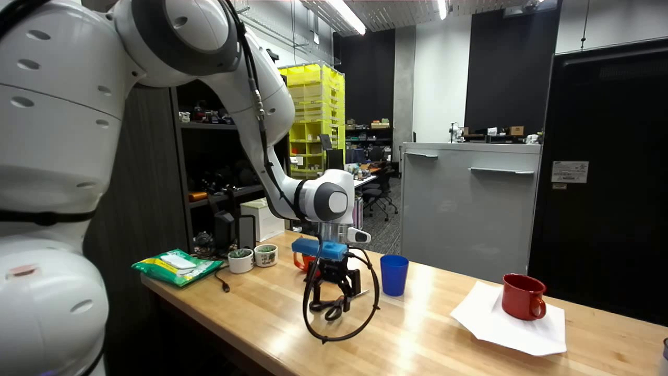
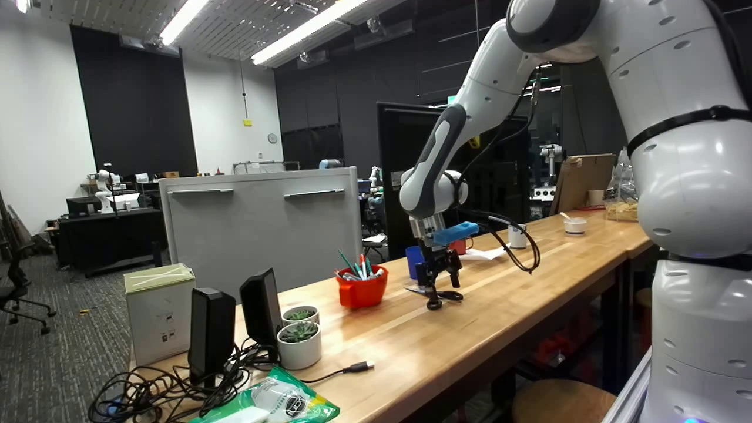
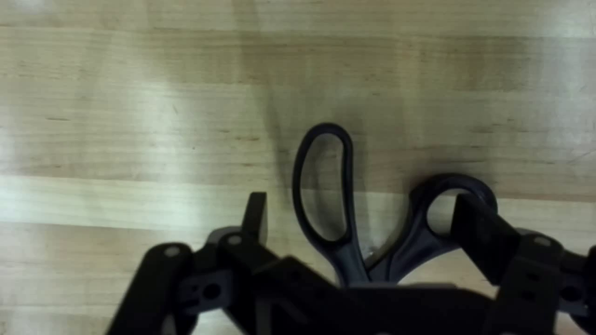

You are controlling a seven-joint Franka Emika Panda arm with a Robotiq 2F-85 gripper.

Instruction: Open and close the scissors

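Note:
The scissors [image 3: 349, 260] lie on the wooden table, with black loop handles spread apart in the wrist view. Their blades are hidden under the gripper there; a thin blade shows in both exterior views, beside the handles [image 1: 334, 304] [image 2: 450, 295]. My gripper [image 3: 361, 199] is open and low over the scissors, as also seen in both exterior views [image 1: 332, 296] [image 2: 444, 291]. In the wrist view its left finger stands apart, outside the long loop. Its right finger overlaps the round loop's hole and outer edge; I cannot tell whether it reaches inside the loop.
A blue cup [image 1: 394, 275] stands near the gripper. A red pen holder [image 2: 363, 289] is behind it. A red mug [image 1: 523, 296] stands on white paper [image 1: 490, 318]. Small potted plants [image 1: 241, 261], a green packet [image 1: 177, 266] and a cable [image 2: 341, 371] lie toward the table's end.

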